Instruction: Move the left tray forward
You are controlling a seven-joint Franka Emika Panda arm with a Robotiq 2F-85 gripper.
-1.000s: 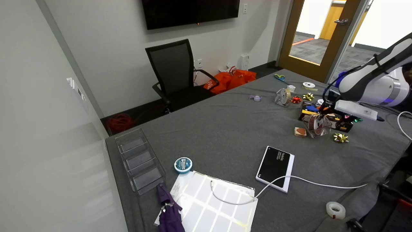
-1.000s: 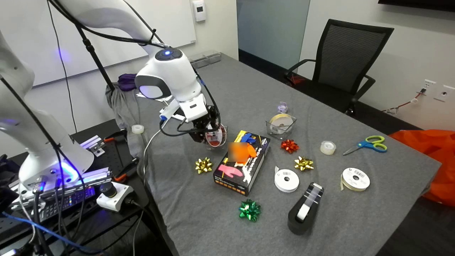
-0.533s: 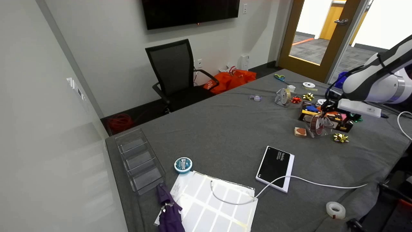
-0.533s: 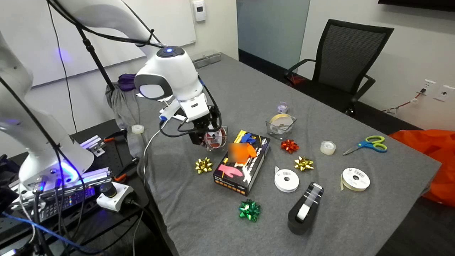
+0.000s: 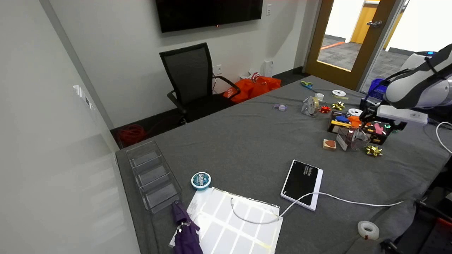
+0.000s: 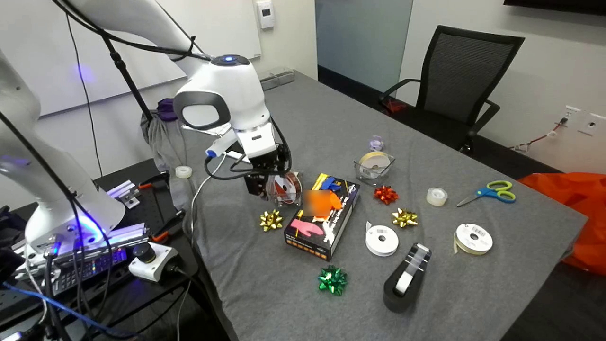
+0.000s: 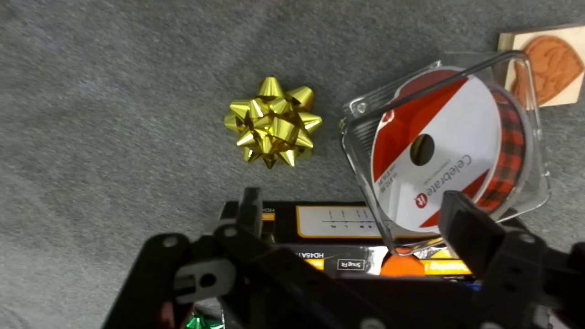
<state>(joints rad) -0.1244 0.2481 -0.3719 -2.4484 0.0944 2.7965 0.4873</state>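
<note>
Beside the glove box (image 6: 326, 221) | wrist view: clear tray (image 7: 371, 201) partly behind one finger (image 7: 466, 228) | hand (image 7: 352, 198) spread wide

left tray (image 7: 363, 178) between bow (image 7: 273, 123) and block (image 7: 548, 68); ribbon spool (image 7: 450, 137) in it

Rounded white robot arm (image 6: 246, 97), dark grey trim (image 6: 222, 108), dark cap (image 6: 230, 60) lit blue, black cables (image 6: 142, 47), black screw-studded tool (image 7: 353, 204)

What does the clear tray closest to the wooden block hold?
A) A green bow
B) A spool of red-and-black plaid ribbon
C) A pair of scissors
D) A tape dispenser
B: the wrist view shows the plaid ribbon spool inside the clear tray, next to the wooden block.
</note>
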